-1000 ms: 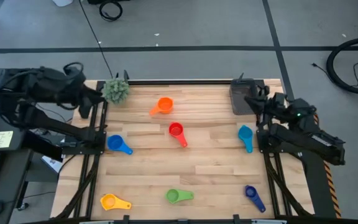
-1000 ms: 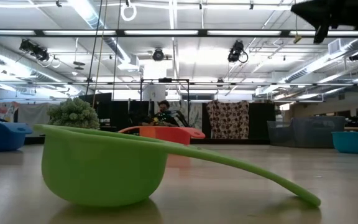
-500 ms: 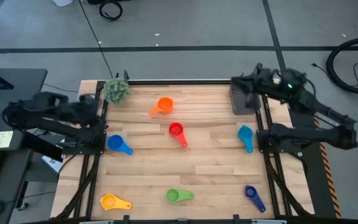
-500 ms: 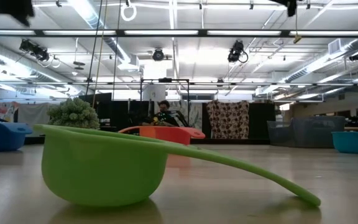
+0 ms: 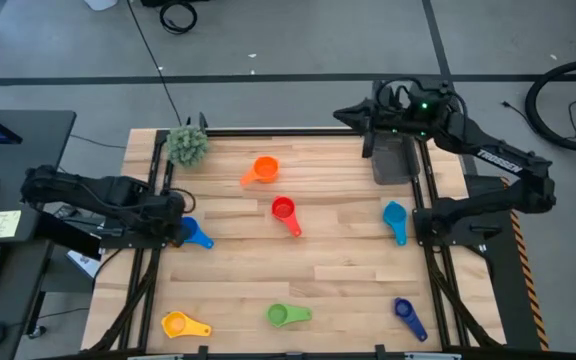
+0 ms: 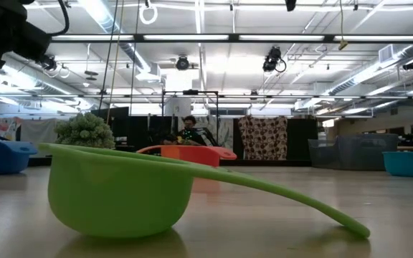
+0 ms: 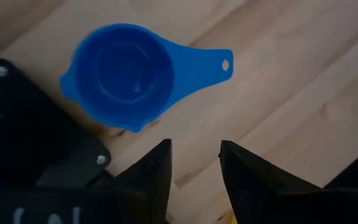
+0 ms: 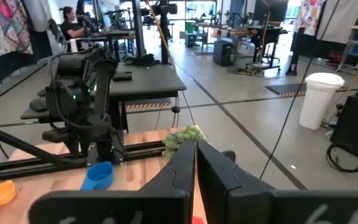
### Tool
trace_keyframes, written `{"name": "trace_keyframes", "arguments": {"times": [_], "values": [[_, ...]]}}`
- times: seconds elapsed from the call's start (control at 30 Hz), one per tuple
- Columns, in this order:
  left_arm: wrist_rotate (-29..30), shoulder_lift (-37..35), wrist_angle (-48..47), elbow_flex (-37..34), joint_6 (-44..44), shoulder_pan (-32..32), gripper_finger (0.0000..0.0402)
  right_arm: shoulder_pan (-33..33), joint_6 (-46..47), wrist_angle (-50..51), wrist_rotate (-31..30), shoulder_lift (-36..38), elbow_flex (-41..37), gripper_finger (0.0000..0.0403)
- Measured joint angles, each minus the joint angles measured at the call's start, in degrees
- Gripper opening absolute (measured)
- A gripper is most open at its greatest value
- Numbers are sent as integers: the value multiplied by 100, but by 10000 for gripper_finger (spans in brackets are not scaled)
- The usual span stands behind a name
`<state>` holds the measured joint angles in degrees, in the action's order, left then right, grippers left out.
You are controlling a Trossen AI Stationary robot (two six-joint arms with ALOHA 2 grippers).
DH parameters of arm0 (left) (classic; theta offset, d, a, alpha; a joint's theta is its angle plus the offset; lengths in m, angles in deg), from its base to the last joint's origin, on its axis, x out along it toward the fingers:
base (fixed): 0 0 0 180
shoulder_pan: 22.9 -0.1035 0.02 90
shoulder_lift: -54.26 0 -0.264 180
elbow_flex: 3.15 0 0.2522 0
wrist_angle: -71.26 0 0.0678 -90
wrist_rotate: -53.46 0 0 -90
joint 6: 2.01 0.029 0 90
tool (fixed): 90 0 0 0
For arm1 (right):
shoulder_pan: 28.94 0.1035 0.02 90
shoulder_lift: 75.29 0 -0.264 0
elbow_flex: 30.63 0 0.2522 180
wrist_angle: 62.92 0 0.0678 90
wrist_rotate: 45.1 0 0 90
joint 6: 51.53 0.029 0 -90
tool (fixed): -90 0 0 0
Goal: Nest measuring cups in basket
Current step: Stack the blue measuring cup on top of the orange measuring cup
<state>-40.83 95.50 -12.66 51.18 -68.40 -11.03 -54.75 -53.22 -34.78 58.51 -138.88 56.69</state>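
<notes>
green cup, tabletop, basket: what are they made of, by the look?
Green cup: looks like moulded plastic, smooth with a soft sheen, thin even rim, flat one-piece handle.
Tabletop: wood, likely butcher block; pale joined strips with visible grain, matte.
Basket: probably plastic; dark grey walls, apparently somewhat see-through, but too small here to be sure.

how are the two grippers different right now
The left gripper hangs low over the table's left edge, right by the blue cup; the right gripper is raised at the far right corner, beside the basket. The left one's fingers stand apart with a gap; the right one's are pressed together. Neither holds anything.
</notes>
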Motion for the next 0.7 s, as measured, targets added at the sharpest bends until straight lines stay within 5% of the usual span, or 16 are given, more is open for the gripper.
{"name": "trace_keyframes", "arguments": {"times": [0.23, 0.5, 0.7], "values": [[205, 94, -36, 14, 129, 203, 141, 155, 0, -15, 0, -70, 35, 22], [600, 516, 31, 16, 1707, 412, 141, 299, 43, -12, -43, -68, 35, 22], [410, 1151, 79, 16, 1501, 453, 141, 338, 43, -12, -42, -68, 35, 22]]}}
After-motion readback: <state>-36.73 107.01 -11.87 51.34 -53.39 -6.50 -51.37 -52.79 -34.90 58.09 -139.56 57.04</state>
